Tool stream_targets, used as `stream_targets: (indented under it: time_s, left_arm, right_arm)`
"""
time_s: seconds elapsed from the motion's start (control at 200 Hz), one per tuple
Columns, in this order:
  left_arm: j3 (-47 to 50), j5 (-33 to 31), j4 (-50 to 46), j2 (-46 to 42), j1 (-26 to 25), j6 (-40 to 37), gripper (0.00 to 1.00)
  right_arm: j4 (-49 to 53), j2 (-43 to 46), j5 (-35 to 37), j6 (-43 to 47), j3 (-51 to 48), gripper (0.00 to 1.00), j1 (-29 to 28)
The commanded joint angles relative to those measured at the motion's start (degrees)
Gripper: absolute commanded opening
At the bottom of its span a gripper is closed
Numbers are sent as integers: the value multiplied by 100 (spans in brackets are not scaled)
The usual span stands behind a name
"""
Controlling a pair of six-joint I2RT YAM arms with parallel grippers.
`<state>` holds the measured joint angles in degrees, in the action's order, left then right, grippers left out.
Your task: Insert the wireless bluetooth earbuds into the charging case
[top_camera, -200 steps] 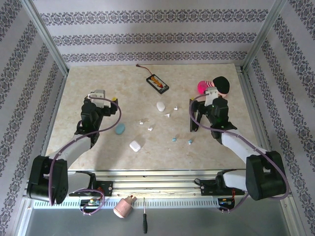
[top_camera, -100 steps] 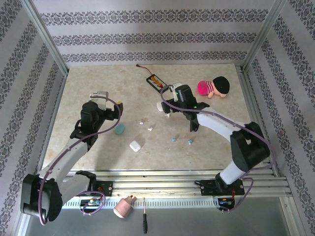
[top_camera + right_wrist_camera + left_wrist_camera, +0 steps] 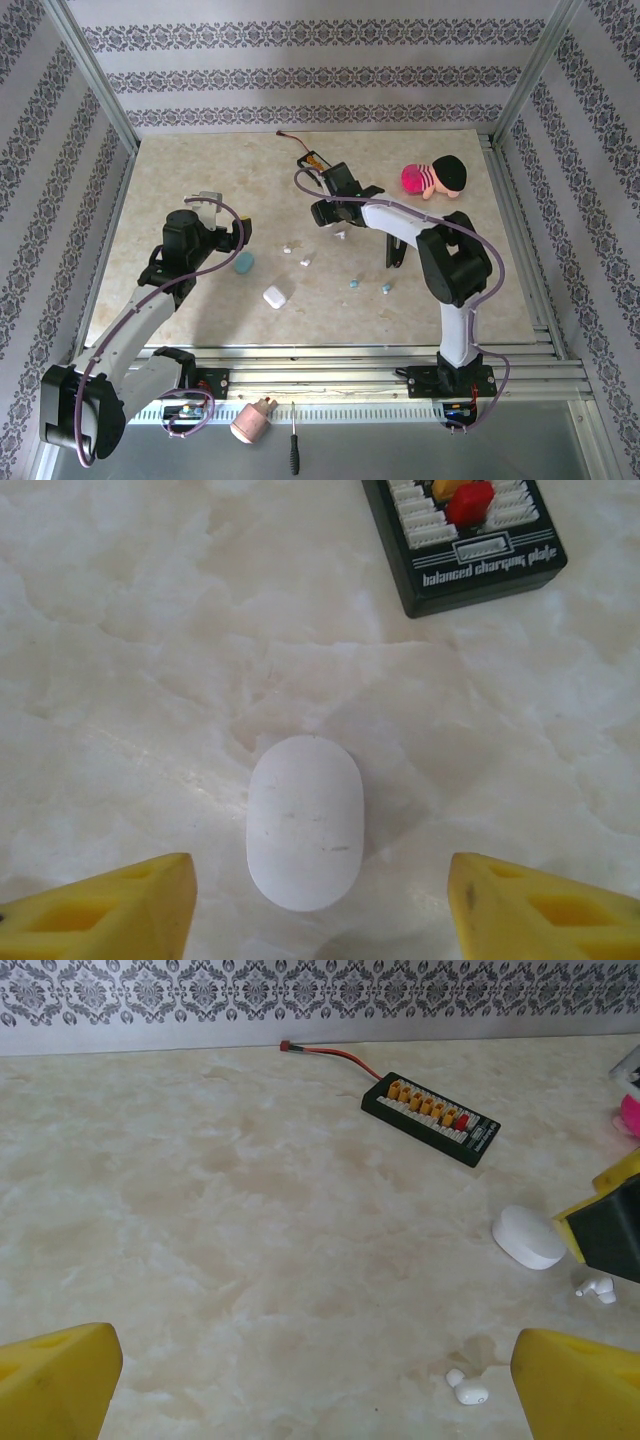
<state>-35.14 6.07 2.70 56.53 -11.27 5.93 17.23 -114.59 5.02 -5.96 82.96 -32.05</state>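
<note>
Earbuds: lying loose on the bench.
Right hand: hovering released, fingers straddling white case.
Left hand: hanging released, empty.

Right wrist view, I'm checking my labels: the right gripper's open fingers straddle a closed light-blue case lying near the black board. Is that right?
Not quite: the case is white, not light blue, as the right wrist view shows. The rest stands: the open fingers of the right gripper straddle it, closed, near the black board.
</note>
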Motion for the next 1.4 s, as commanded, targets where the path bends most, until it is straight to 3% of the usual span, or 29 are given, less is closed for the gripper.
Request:
stream_targets:
  time_s: [0.0,0.58,0.979,1.224,1.394]
  left_arm:
    - [-196,117,-221,12,-53,92,99]
    - [-291,189,-202,262,-51,215,99]
    - [-415,238,-305,266,-57,188,99]
    - [-536,328,-330,268,-61,206,99]
    - [-762,809,-439,284,-64,21,99]
  right_arm:
    - [487,-256,-41,-4,283,65,-55]
    - [746,-953,-194,119,771,56,-55]
    - [859,-1155,-186,129,958,41,-55]
    - [801,-496,-426,362,558,30,-40]
    - [435,481,-1295,771,-175,29,-29]
